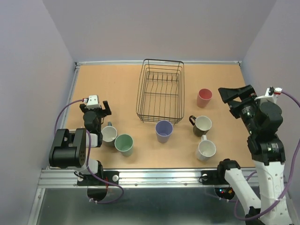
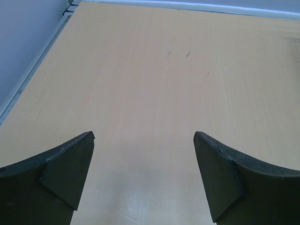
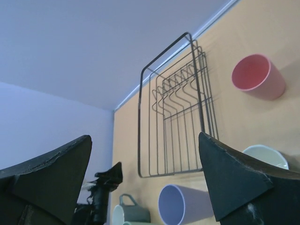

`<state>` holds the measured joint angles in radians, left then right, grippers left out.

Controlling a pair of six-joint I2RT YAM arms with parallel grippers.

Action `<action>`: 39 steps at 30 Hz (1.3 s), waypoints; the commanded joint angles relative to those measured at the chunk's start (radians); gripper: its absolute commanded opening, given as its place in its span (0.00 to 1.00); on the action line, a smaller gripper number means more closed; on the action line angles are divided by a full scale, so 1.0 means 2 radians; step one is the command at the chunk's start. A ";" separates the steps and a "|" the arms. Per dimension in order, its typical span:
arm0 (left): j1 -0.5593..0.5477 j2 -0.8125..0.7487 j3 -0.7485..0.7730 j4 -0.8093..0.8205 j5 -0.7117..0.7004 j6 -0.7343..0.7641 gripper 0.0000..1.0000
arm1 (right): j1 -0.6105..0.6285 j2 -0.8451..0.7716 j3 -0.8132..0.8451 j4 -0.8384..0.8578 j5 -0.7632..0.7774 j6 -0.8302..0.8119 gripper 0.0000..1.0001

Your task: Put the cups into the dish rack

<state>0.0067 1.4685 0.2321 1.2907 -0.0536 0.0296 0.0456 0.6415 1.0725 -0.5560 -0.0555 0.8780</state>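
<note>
The black wire dish rack (image 1: 159, 96) stands empty at the middle back. Six cups stand upright on the table around its near side: pink (image 1: 204, 97), dark brown mug (image 1: 202, 125), white mug (image 1: 206, 149), lavender (image 1: 164, 131), pale green (image 1: 124, 144) and grey-blue mug (image 1: 109, 133). My left gripper (image 1: 95, 108) is open and empty, just behind the grey-blue mug, over bare table (image 2: 154, 70). My right gripper (image 1: 228, 101) is open and empty, raised to the right of the pink cup. The right wrist view shows the rack (image 3: 173, 108), pink cup (image 3: 258, 77), lavender cup (image 3: 185, 204) and grey-blue mug (image 3: 129, 213).
The wooden table (image 1: 112, 89) is walled on three sides by pale lavender panels, with a metal rail along its near edge (image 1: 154, 174). My left arm (image 3: 105, 187) shows at the left of the right wrist view.
</note>
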 commanded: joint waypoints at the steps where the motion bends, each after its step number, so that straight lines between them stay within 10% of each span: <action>1: -0.002 -0.008 0.004 0.127 -0.003 0.008 0.99 | -0.001 -0.054 -0.043 -0.017 -0.053 0.044 1.00; 18: -0.002 -0.008 0.004 0.127 -0.003 0.008 0.99 | -0.001 -0.018 -0.061 0.092 -0.149 -0.013 1.00; 28: -0.002 -0.008 0.004 0.127 -0.003 0.008 0.99 | -0.006 0.282 0.119 -0.064 -0.032 -0.071 0.94; 39: -0.002 -0.008 0.004 0.127 -0.003 0.008 0.99 | -0.063 0.423 0.217 -0.119 -0.004 -0.068 0.84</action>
<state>0.0067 1.4685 0.2321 1.2907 -0.0540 0.0296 -0.0528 1.4723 1.4071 -0.7399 -0.1101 0.7685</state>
